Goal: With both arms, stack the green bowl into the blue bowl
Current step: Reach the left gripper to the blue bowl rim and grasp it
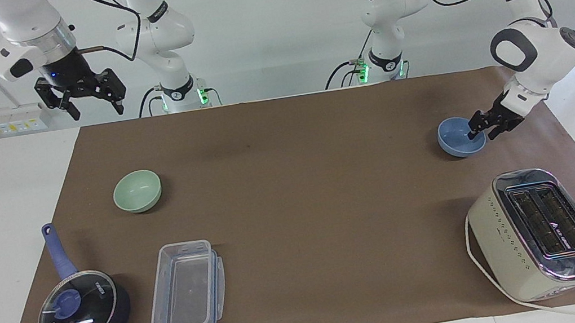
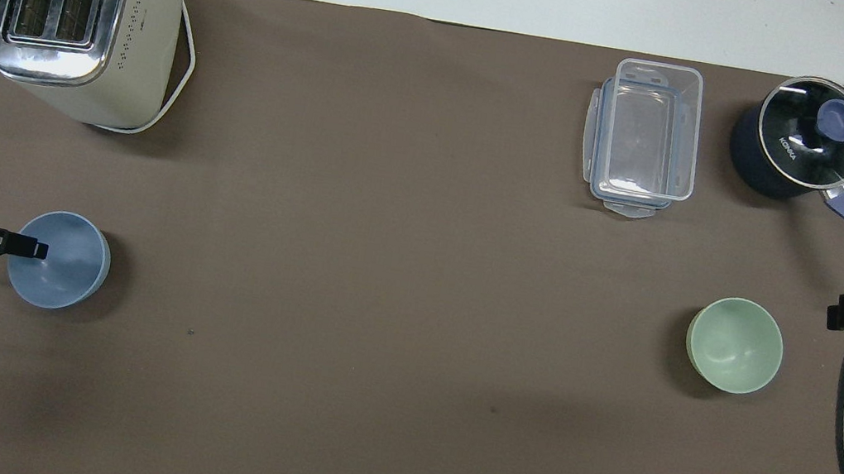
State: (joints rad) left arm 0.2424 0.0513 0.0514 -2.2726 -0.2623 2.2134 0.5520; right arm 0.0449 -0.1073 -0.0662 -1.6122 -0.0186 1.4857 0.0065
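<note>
- The blue bowl [image 1: 458, 139] sits upright on the brown mat [image 1: 317, 208] that covers the bench, in the middle band of the facing view, toward the left arm's end. Nothing lies in it.
- The left pincer [image 1: 474, 132] is low at this bowl's rim, on the edge turned to the left arm's end, and its tip reaches just over the rim in the overhead view. Its jaws are still apart, not yet clamped on the rim.
- It comes in slanted from the side, probably so that it can take the thin wall at the rim, since the bowl is too broad to take whole.
- The green bowl [image 1: 137, 191] stands upright and empty in the same band of the frame, well apart from the blue one, toward the right arm's end. Nothing touches it.
- The right pincer [image 1: 96, 107] hangs high in the upper corner of the frame, with its jaws apart and empty. That arm waits.
- As I judge it, the two bowls lie at separate ends so that each arm serves its own; the stacking is not yet begun.
- In the lower part of the frame stand a lidded saucepan [image 1: 82, 312], a clear plastic box [image 1: 187, 293] with nothing in it, and a toaster [image 1: 537, 232] with empty slots.
</note>
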